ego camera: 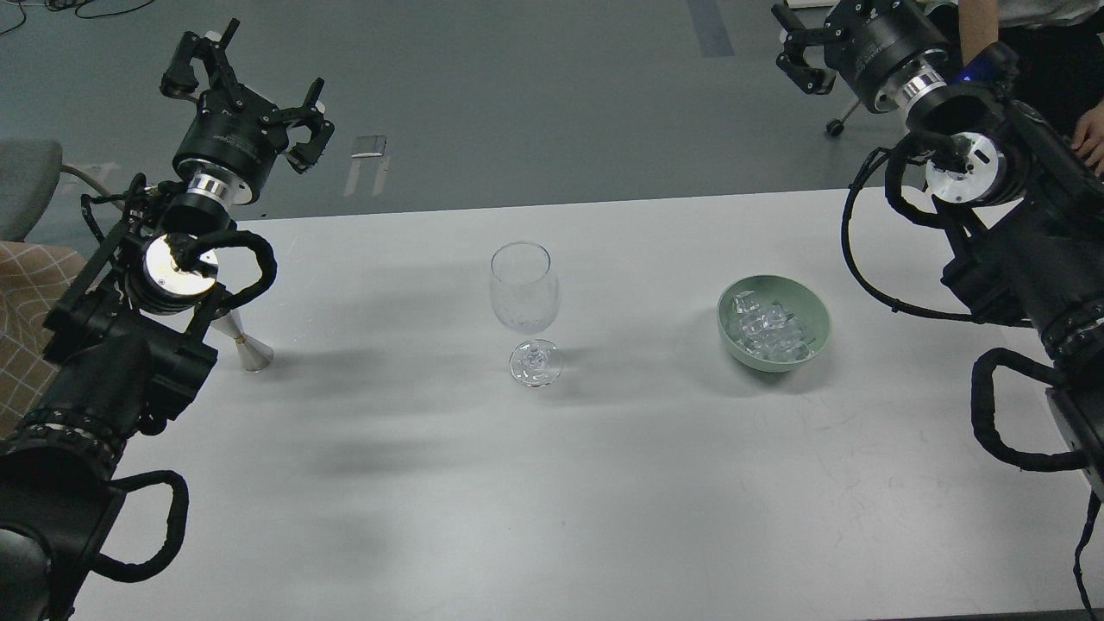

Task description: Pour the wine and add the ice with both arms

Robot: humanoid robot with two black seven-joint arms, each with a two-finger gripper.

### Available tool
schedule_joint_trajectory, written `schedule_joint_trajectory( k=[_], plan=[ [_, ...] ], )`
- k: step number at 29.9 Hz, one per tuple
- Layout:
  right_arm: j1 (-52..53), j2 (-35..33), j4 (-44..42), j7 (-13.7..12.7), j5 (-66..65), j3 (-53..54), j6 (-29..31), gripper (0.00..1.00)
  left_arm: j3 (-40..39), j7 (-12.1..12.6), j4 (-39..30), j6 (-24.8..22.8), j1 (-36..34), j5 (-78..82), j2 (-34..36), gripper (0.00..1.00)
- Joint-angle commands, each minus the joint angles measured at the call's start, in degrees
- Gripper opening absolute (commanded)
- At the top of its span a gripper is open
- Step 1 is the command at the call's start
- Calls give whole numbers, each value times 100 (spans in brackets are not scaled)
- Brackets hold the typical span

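One clear stemmed wine glass (pixel 524 297) at center, one pale green bowl (pixel 813 341) at three o'clock heaped with uncountable clear ice cubes (pixel 766 330), one small metal cone-shaped jigger (pixel 243 345) at nine o'clock.

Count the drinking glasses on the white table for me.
1: a clear stemmed wine glass standing upright near the middle of the white table, left of the pale green bowl. None seems hidden.

Your L arm (pixel 129 345) was matte black w/ a polished silver disc at the joint and a silver ring below the left gripper (pixel 250 95), black claw-type. Ribbed black cable looped alongside. R arm (pixel 1018 250) matched: black housings, silver ring, white disc, cable loops; right gripper (pixel 802 56) black.
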Motion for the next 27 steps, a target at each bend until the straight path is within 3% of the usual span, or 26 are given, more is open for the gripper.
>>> schedule_joint_trajectory(
  k=[1, 10, 23, 27],
  plan=[
    [-1, 1, 2, 5, 11, 1, -1, 100, 53, -317, 0, 4, -40, 72, 47, 98],
    [-10, 1, 2, 22, 11, 1, 8, 100, 53, -265, 0, -295, 13, 301, 135, 98],
    [-18, 10, 11, 57, 20, 1, 8, 100, 53, -247, 0, -190, -22, 292, 126, 98],
    [-18, 10, 20, 57, 20, 1, 8, 100, 105, -230, -17, 82, -66, 301, 117, 98]
  ],
)
